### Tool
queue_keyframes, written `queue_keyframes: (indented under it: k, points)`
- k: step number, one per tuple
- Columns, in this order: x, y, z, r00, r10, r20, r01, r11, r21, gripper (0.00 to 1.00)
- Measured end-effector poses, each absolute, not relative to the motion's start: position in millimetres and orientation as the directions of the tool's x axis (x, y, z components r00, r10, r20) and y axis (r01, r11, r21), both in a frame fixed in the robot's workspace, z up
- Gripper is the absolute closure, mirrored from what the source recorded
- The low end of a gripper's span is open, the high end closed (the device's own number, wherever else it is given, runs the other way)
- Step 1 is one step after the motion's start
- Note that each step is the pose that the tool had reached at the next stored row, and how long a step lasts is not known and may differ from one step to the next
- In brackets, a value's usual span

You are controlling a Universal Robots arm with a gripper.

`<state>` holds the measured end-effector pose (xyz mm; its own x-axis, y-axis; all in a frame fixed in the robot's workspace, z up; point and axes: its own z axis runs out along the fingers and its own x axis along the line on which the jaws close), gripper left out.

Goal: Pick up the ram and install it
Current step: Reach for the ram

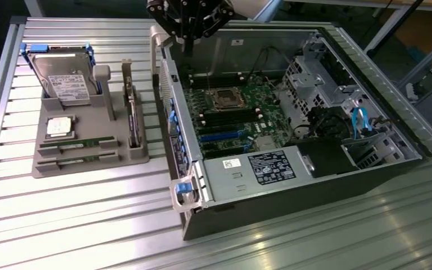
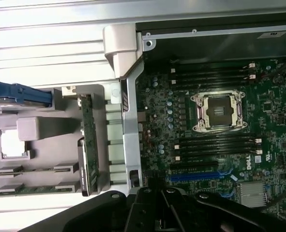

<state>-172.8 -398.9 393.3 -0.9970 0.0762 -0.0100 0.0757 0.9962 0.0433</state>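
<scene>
Slatted bench (image 1: 66,225): ram (image 1: 77,145) lies in holder (image 1: 88,169), nine o'clock of case (image 1: 298,197); pincer (image 1: 189,35) above at twelve, grip cannot tell; board (image 2: 273,116) marked Dell.

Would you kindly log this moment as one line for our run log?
gripper: above computer case edge | ram: two sticks lying in gray tray, untouched | install: not done

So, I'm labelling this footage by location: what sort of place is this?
Probably a robotics lab or test bench for computer assembly. An open desktop case with its motherboard exposed lies on a slatted aluminium table, beside a grey fixture holding a hard drive.
</scene>
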Motion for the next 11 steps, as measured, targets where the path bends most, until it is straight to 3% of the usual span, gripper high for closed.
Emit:
queue_keyframes:
  k: [11]
  points:
    - [-195.4,-398.9,393.3,-0.997,0.076,-0.001,0.076,0.996,0.043,0.90]
